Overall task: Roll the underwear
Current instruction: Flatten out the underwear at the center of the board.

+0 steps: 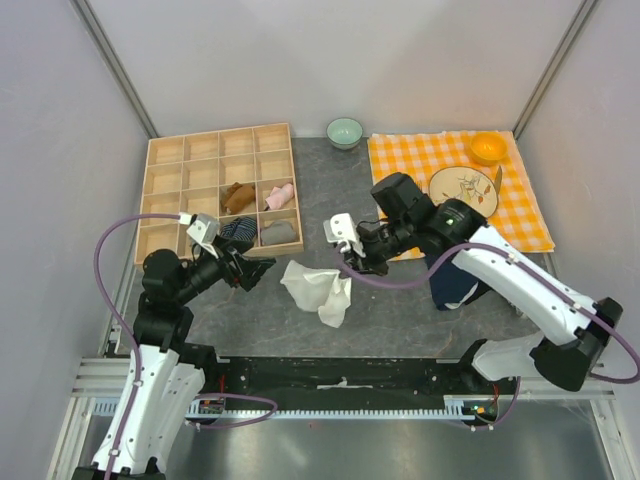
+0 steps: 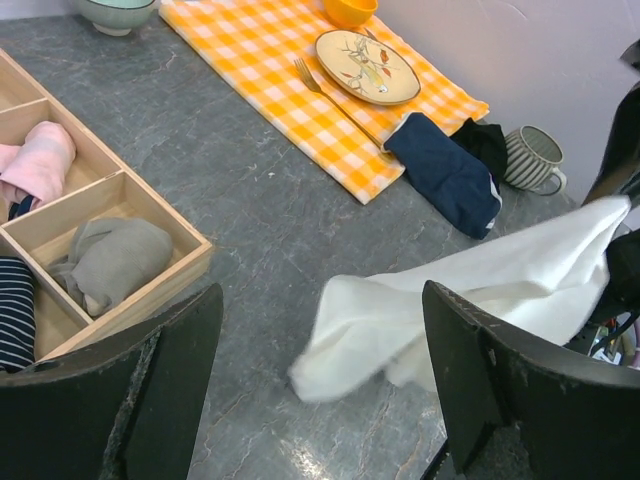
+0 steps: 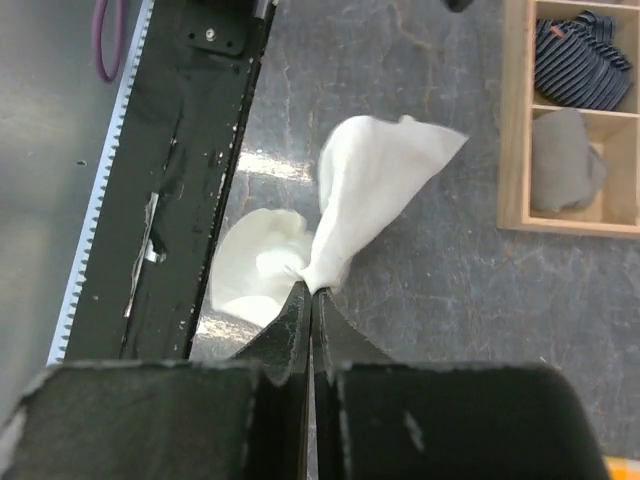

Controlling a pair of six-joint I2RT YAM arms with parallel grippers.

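The cream-white underwear (image 1: 318, 288) hangs crumpled above the grey table in front of the arms. My right gripper (image 1: 352, 262) is shut on one pinched corner of it. In the right wrist view the cloth (image 3: 370, 190) fans out from the closed fingertips (image 3: 310, 290). My left gripper (image 1: 240, 270) stands open beside the tray's near corner, left of the cloth. In the left wrist view the white underwear (image 2: 470, 290) stretches up to the right, its low end between the wide-apart fingers (image 2: 322, 300), which do not touch it. The rust-brown underwear (image 1: 237, 197) sits in a tray compartment.
The wooden compartment tray (image 1: 165, 180) at back left also holds a pink roll (image 1: 280, 195), a grey roll (image 1: 280, 232) and a striped sock bundle (image 1: 240, 232). An orange checked cloth (image 1: 520, 200) carries a plate (image 1: 463, 187) and an orange bowl (image 1: 488, 148). A green bowl (image 1: 345, 132), a navy cloth (image 1: 455, 285) and a mug (image 2: 535, 158) stand nearby.
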